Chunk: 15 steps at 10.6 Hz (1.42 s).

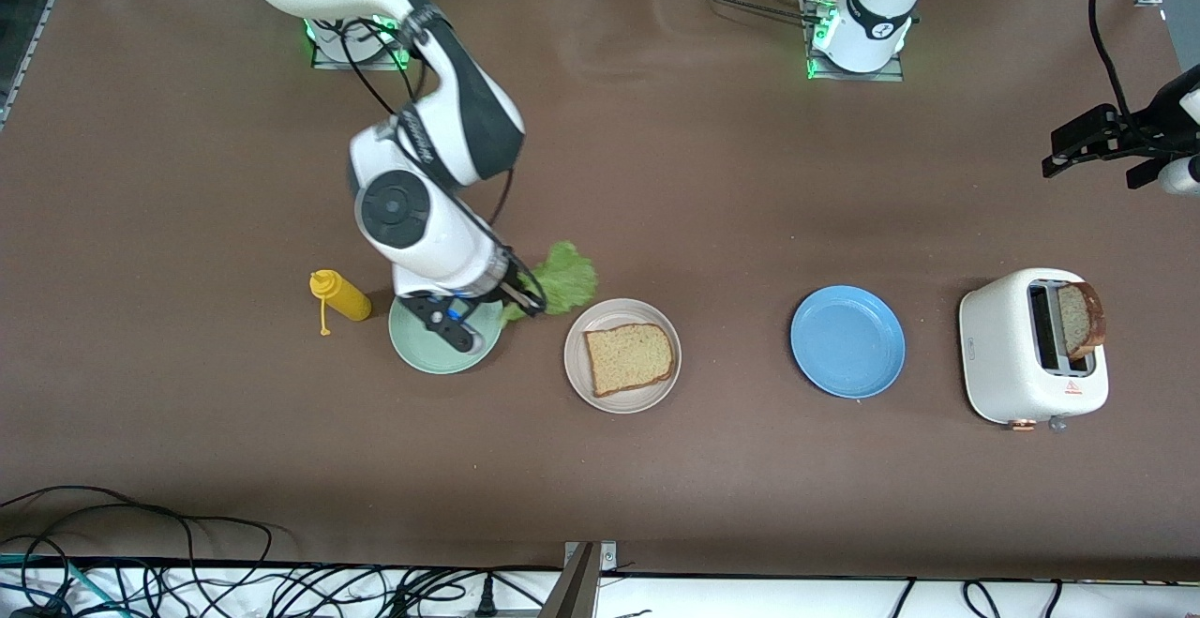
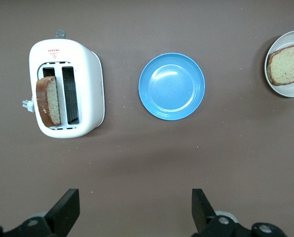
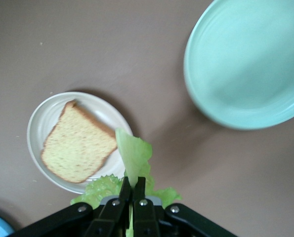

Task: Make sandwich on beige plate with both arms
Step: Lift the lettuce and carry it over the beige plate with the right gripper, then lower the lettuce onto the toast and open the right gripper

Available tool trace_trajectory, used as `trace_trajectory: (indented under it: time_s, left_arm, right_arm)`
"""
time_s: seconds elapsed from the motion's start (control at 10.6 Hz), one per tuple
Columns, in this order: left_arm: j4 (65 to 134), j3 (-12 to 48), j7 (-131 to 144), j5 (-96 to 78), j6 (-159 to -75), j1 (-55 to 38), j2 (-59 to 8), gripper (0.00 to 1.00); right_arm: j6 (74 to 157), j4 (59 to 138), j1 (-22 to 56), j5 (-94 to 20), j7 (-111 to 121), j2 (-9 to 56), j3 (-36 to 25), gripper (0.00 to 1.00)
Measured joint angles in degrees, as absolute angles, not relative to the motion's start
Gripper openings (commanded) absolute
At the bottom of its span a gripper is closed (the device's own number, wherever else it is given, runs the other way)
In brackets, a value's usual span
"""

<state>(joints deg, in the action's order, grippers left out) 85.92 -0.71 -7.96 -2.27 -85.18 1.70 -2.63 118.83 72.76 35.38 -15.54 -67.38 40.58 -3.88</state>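
Two black right gripper [image 3: 132, 190] fingers [image 3: 125, 190] clamp a ruffled green lettuce leaf [image 3: 132, 155], with the round beige plate [image 3: 43, 116] and its brown-crusted bread slice [image 3: 77, 145] just past their tips. Left gripper [image 2: 133, 210] fingers [image 2: 67, 207] spread wide above bare brown table [image 2: 137, 158].

Right arm [image 1: 436, 144] reaches from its base at the top of the front view down toward the middle of the table, wrist bent forward. Right gripper [image 1: 527, 297] is up in the air over the table between the mint-green plate [image 1: 441, 341] and the beige plate [image 1: 622, 355], fingers [image 3: 132, 190] pinched tight on a lettuce leaf [image 1: 565, 282] that hangs from them. Left arm [image 1: 1177, 130] waits high at its end of the table. Left gripper [image 2: 132, 210] points straight down over bare table, fingers [image 2: 67, 207] spread wide apart, holding nothing.
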Motion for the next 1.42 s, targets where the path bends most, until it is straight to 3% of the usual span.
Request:
trace_trajectory:
  time_s: [0.38,0.57,0.66,0.76,0.85,1.23,1.42]
  left_arm:
    - [85.88,-0.59,-7.96,-2.27,-85.19,1.52,-2.72,1.00]
    - [85.88,-0.59,-7.96,-2.27,-85.19,1.49,-2.74,1.00]
    - [85.88,-0.59,-7.96,-2.27,-85.19,1.49,-2.74,1.00]
    - [85.88,-0.59,-7.96,-2.27,-85.19,1.49,-2.75,1.00]
    - [85.88,-0.60,-7.96,-2.27,-85.19,1.49,-2.75,1.00]
    - [85.88,-0.61,-7.96,-2.27,-85.19,1.51,-2.77,1.00]
    - [85.88,-0.61,-7.96,-2.27,-85.19,1.51,-2.94,1.00]
  right_arm:
    - [137.60,72.71,38.37,-16.02,-76.37,47.17,-3.91,0.00]
    - [142.79,72.67,38.44,-16.06,-79.11,48.84,-3.63,0.04]
    - [144.02,72.66,38.50,-16.06,-79.59,49.64,-3.26,0.27]
    - [145.10,72.67,38.77,-16.06,-79.90,50.56,-2.84,0.87]
    - [145.68,72.67,39.17,-16.06,-80.06,51.17,-2.76,0.98]
    - [145.19,71.97,39.35,-15.89,-79.98,51.25,-3.08,1.00]
    - [138.53,70.98,39.18,-12.53,-78.59,49.52,-4.17,1.00]
